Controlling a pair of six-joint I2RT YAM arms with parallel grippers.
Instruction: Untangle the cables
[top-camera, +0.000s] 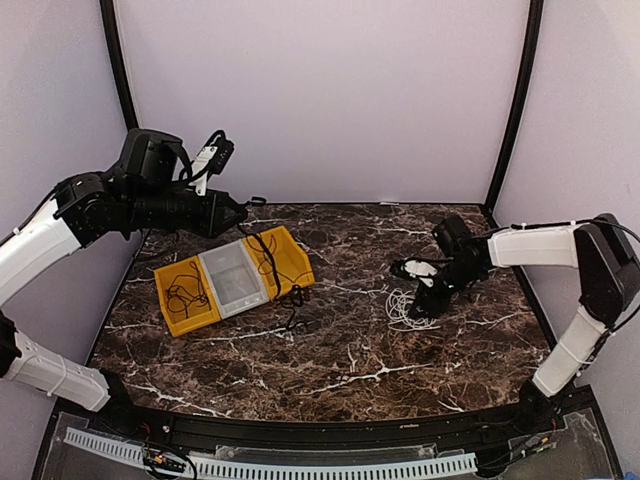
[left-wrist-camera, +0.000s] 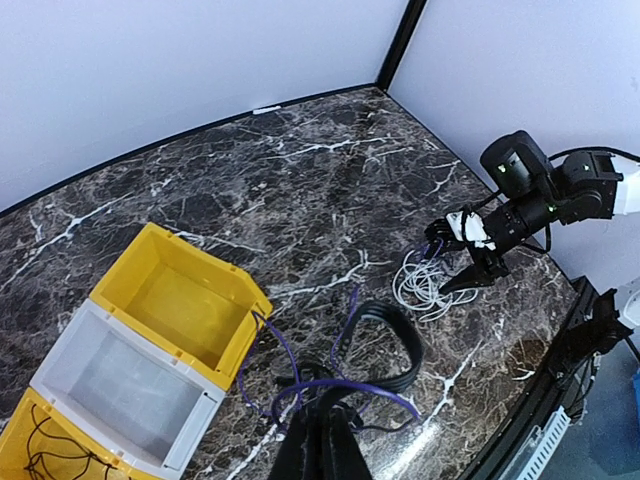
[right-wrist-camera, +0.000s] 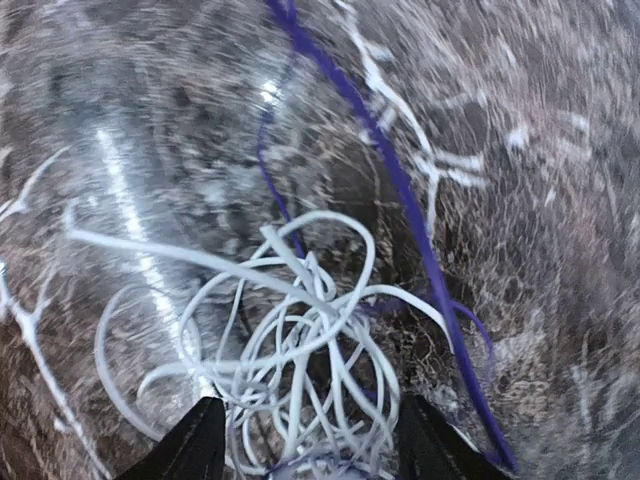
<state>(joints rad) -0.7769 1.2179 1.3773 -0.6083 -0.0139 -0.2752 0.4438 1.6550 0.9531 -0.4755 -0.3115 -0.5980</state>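
The cables lie in separate groups on the dark marble table (top-camera: 330, 350). My left gripper (top-camera: 243, 208) is raised above the bins and shut on a thin black cable (left-wrist-camera: 330, 385), which loops across its fingertips and hangs down to the yellow bin's edge. Below it, a black cable (left-wrist-camera: 400, 335) lies coiled on the table. My right gripper (right-wrist-camera: 310, 450) stands open low over a white cable tangle (right-wrist-camera: 300, 330), with one finger on each side of it. A purple cable (right-wrist-camera: 400, 190) runs past that tangle.
A row of three bins stands at the left: a yellow bin (top-camera: 290, 262), a grey-white bin (top-camera: 232, 278) and a second yellow bin (top-camera: 168, 308) with a thin black cable (top-camera: 183, 295) inside. Black frame posts and pale walls enclose the table.
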